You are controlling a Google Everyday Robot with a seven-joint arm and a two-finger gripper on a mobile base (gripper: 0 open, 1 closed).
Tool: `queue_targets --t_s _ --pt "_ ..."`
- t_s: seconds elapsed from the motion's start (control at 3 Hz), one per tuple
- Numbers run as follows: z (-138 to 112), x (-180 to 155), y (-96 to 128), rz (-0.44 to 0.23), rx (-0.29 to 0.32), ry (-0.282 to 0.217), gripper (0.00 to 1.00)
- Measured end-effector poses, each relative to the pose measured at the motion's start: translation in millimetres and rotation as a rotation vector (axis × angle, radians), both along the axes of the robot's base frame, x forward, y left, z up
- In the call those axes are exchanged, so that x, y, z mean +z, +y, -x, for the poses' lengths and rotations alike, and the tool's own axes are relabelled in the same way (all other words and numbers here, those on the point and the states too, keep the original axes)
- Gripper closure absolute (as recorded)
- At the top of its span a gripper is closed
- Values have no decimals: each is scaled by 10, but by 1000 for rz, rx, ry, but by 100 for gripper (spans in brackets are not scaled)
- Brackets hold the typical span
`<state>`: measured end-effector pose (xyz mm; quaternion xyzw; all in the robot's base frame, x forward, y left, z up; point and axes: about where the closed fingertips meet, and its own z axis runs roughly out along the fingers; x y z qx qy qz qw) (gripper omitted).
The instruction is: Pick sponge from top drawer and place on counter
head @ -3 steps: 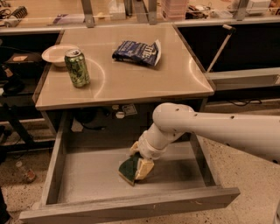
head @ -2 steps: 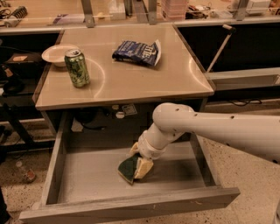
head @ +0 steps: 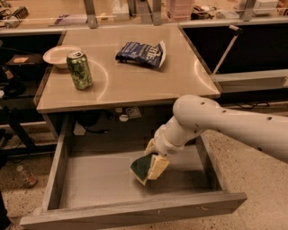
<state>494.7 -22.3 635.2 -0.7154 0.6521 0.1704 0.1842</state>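
The sponge (head: 141,169), dark green face over yellow foam, is tilted just above the floor of the open top drawer (head: 96,182), right of its middle. My gripper (head: 152,158) reaches down into the drawer from the right on the white arm and is shut on the sponge; one cream finger (head: 158,166) lies against its right side. The beige counter (head: 135,83) is above the drawer.
On the counter stand a green can (head: 79,69), a white bowl (head: 57,55) at the left, and a dark blue chip bag (head: 140,53) at the back. A long tan shelf (head: 54,11) with metal posts runs behind. The drawer's front panel (head: 135,212) juts toward me.
The sponge has risen a little off the drawer floor and tilted, still in my gripper's hold. The arm has shifted slightly up and right.
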Motion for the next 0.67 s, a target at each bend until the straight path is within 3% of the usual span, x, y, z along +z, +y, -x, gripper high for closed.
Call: queue_targets --t_s 0.67 --pt "-164 729 -579 43 -163 -61 100"
